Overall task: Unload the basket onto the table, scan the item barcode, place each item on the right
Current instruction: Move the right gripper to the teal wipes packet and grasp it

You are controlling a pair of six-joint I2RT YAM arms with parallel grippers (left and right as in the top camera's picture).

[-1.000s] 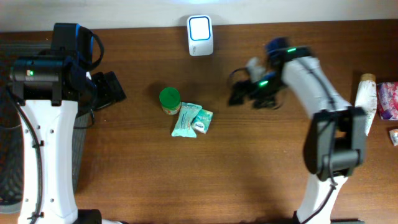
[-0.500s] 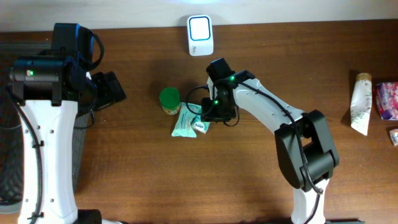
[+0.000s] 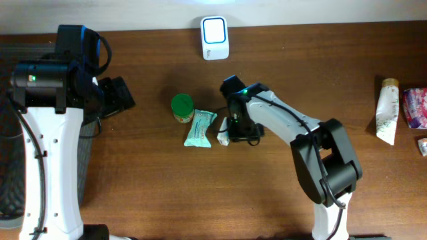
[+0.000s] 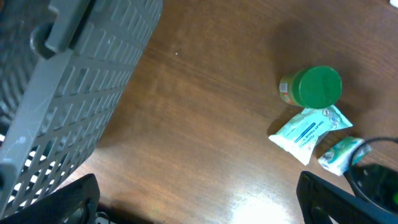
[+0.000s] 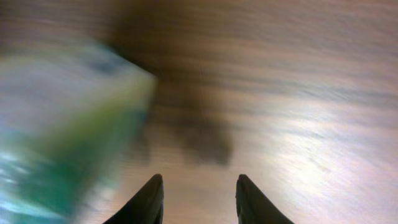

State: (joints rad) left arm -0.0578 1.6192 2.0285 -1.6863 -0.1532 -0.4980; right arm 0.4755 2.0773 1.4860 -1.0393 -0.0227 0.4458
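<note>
Right jaws: narrowed but not closed. In the wrist view the two dark fingertips (image 5: 153, 198) stand apart with only bare wood between them, so the right gripper (image 5: 199, 186) grasps nothing.

Small packet (image 5: 62, 130) sits up and to the left of those tips, outside the gap. It is heavily blurred there: white top face, green side, darker green at the lower end. Contact with the left finger: can't tell.

From overhead, the same small packet (image 3: 223, 137) lies on the table (image 3: 167, 193) near mid-table, tilted, just beside the right gripper (image 3: 233, 132) on its left side. Touching or not: not resolvable from above.

From the left wrist view the small packet (image 4: 339, 155) reads as white with green print, a soft pillow shape. Print is unreadable and no barcode can be made out.

Just left of it is a larger teal-and-white pouch (image 3: 200, 128), lying flat, near or touching the packet. A green-lidded jar (image 3: 181, 107) stands upright at the pouch's upper-left corner.

White scanner (image 3: 215, 38) is at the far table edge, well apart from the packet.

Left jaws: spread wide with nothing between them. Left gripper (image 4: 198, 186) hangs over bare wood beside a grey slotted basket (image 4: 68, 81), well apart from the items.

Far right edge: a pale tube (image 3: 387, 112) and a pink pack (image 3: 415, 107).
</note>
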